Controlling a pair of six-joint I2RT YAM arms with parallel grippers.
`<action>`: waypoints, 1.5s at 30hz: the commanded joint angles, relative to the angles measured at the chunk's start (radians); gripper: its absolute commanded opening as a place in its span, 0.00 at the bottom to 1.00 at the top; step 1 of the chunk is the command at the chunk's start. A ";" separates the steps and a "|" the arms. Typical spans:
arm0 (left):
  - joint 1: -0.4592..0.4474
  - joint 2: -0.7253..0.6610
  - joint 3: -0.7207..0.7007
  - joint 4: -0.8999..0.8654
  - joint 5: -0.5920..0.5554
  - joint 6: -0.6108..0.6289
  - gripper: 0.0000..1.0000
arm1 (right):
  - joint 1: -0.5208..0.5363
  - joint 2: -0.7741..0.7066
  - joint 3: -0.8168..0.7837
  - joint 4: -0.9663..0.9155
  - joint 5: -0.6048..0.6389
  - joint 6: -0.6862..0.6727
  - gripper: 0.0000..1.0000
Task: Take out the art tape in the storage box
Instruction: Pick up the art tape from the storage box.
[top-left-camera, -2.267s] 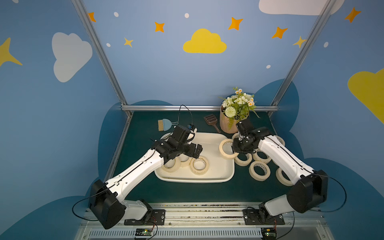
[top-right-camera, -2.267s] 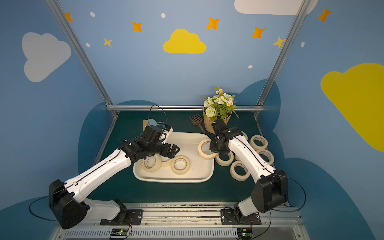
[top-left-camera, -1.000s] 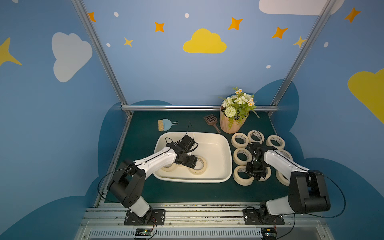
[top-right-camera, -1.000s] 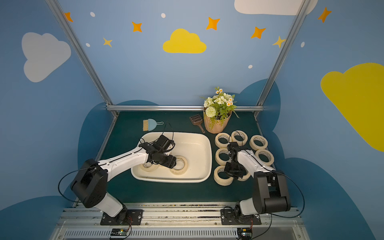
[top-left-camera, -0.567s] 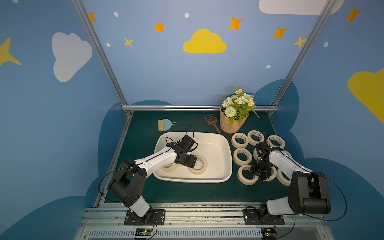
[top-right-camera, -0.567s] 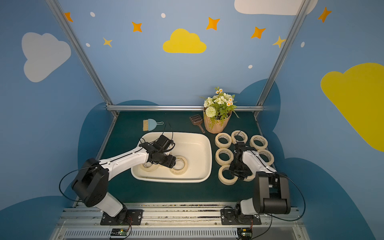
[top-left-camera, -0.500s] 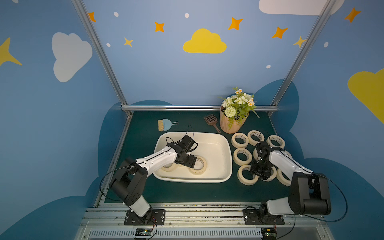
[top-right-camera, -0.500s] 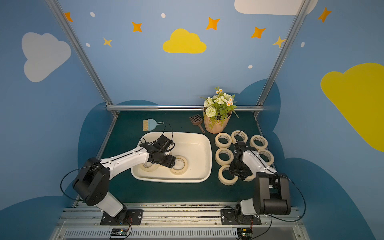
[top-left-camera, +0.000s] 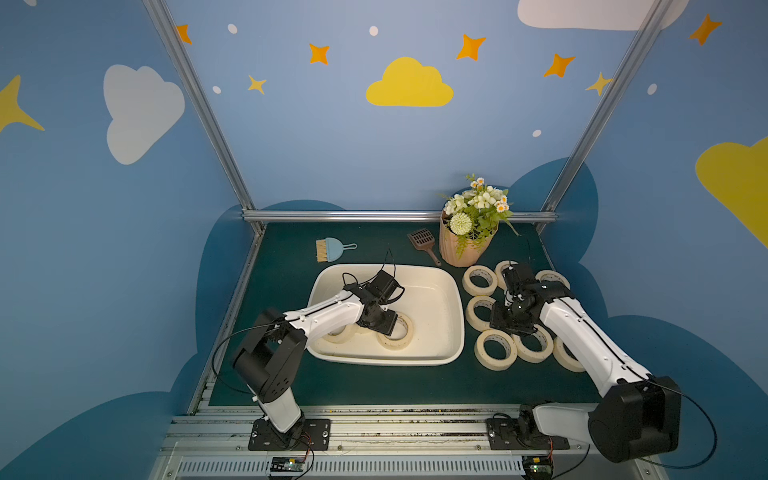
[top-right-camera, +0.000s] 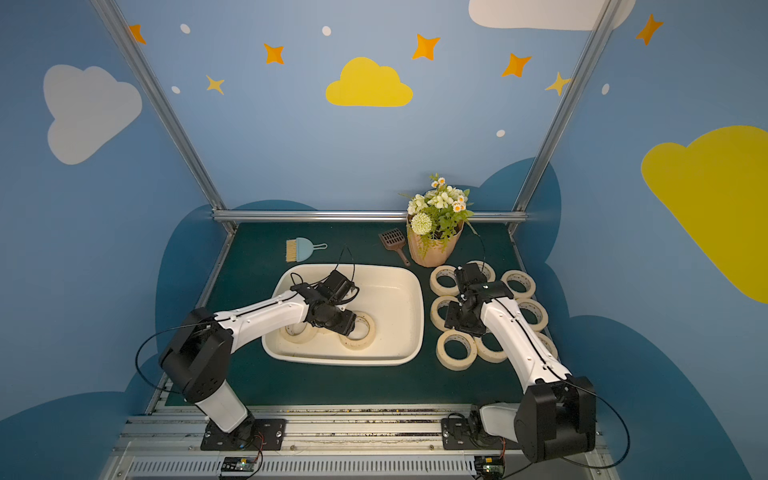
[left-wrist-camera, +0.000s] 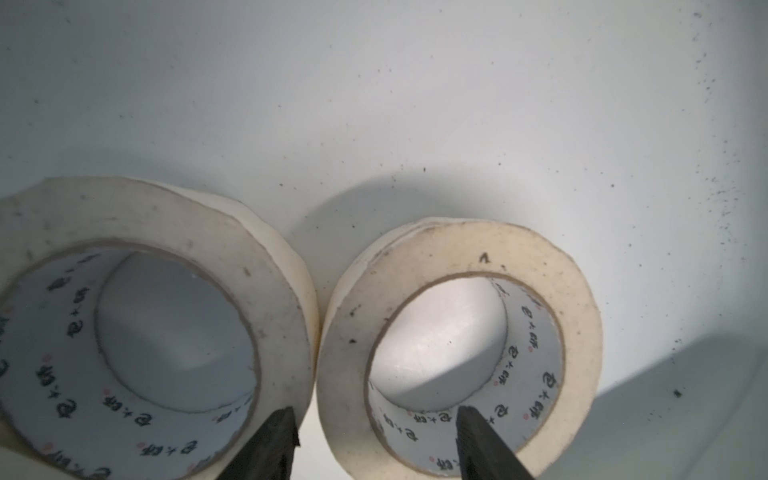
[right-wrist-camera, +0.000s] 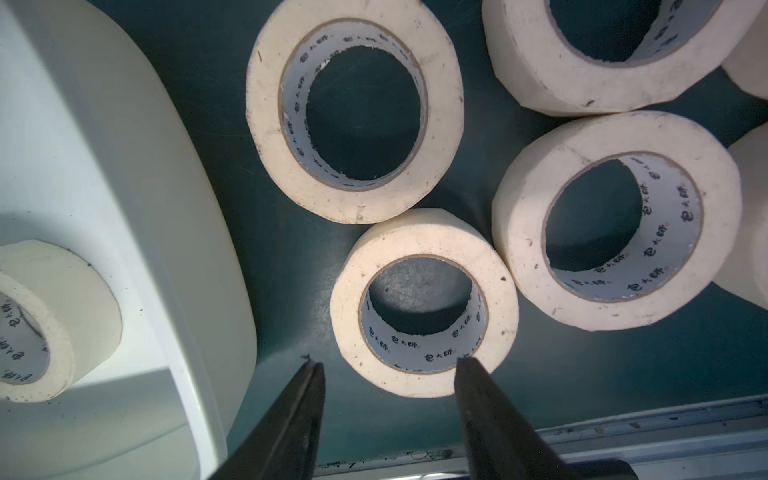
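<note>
Cream art tape (left-wrist-camera: 552, 291): three rolls lie in the storage box (top-left-camera: 432, 291), others beside it on the surface (top-left-camera: 374, 386). Left gripper (left-wrist-camera: 372, 415) straddles one roll's wall, part-open; right gripper (right-wrist-camera: 387, 362) gapes empty over another.

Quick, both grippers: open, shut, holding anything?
Left gripper: open, jaws straddling the wall of a cream masking-tape roll, not gripping.
Right gripper: open, holding nothing.

You see three cream art tape rolls (top-left-camera: 408, 332) lying flat in a row from the front-left corner to the front middle of the shallow cream-white storage box (top-left-camera: 434, 303). The other rolls (top-left-camera: 496, 365) lie flat, clustered on the table (top-left-camera: 374, 386) beside its right edge.
</note>
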 joint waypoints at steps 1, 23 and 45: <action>-0.012 0.020 -0.015 -0.068 0.013 -0.032 0.64 | 0.009 0.017 0.021 -0.044 -0.001 0.003 0.56; -0.012 0.107 0.139 -0.049 -0.059 0.010 0.15 | 0.366 0.166 0.239 -0.029 -0.084 0.060 0.56; -0.041 -0.033 0.218 -0.065 0.019 -0.012 0.20 | 0.511 0.481 0.429 0.179 -0.235 0.157 0.39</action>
